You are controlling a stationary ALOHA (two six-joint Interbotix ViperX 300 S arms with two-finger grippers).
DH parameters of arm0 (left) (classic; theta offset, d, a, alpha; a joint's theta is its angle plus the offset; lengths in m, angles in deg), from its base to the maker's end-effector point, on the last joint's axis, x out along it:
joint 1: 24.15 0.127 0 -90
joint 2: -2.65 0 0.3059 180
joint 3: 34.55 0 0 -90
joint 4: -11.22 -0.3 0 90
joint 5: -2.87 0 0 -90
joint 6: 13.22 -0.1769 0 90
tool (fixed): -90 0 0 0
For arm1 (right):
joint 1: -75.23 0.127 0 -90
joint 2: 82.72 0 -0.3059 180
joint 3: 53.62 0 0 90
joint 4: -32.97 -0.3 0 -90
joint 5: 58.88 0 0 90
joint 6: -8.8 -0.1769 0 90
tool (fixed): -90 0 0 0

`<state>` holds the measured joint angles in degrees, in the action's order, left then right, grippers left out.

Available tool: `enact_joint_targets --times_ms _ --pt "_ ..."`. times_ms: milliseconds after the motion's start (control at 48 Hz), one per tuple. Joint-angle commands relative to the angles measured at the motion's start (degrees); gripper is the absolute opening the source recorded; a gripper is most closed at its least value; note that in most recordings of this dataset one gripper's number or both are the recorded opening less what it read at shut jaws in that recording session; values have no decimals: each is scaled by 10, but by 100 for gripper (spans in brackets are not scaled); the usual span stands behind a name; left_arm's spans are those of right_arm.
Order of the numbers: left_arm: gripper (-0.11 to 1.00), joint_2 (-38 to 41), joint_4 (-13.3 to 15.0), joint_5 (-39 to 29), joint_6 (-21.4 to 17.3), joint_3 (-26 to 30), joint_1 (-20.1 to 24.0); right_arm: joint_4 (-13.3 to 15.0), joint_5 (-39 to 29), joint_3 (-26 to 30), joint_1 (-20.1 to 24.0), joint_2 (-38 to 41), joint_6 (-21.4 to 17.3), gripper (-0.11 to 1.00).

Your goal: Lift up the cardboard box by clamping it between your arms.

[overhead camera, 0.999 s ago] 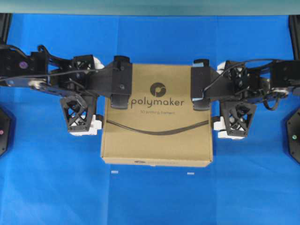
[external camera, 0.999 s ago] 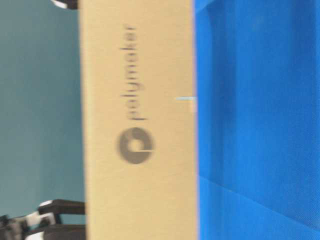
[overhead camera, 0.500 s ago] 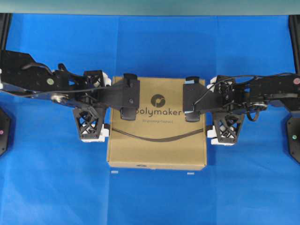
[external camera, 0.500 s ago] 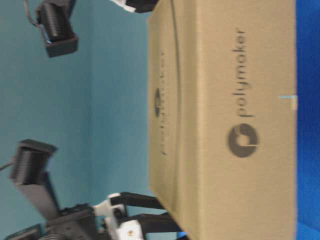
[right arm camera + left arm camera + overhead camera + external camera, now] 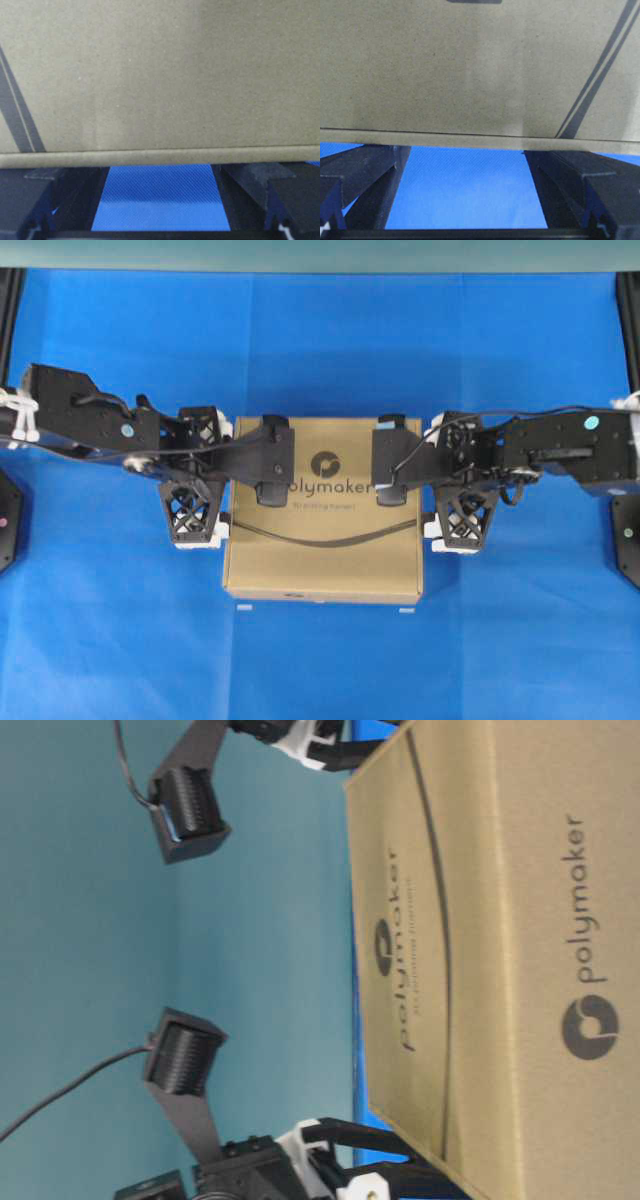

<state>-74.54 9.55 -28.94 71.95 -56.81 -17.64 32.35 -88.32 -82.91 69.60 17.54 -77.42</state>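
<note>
One cardboard box [image 5: 322,540] sits pressed between two arms, left tool [image 5: 193,508] and right tool [image 5: 457,512] both spread wide.

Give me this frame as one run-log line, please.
phase: box clamped | cardboard box: pressed between both arms, level | left gripper: open, fingers against box side | right gripper: open, same | table: blue cloth

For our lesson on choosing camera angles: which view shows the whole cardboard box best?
The overhead exterior view: the cardboard box shows all four edges of its printed top. The table-level view is sideways and cuts off part of the box. Both wrist views show plain cardboard, one edge and part of a dark line.
</note>
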Motion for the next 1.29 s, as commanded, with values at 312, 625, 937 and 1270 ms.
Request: enact_joint_targets --times_ms 312,625,937,1270 --pt "87 18 4 80 52 15 10 -4 55 3 5 28 -13 100" --pt "87 0 4 62 47 -3 10 -5 60 -25 2 0 -22 100" --pt "87 -61 4 58 44 -44 10 -6 66 -70 0 -59 -22 100" --pt "87 -134 4 18 43 -86 9 -6 47 -95 -4 -89 -25 100"
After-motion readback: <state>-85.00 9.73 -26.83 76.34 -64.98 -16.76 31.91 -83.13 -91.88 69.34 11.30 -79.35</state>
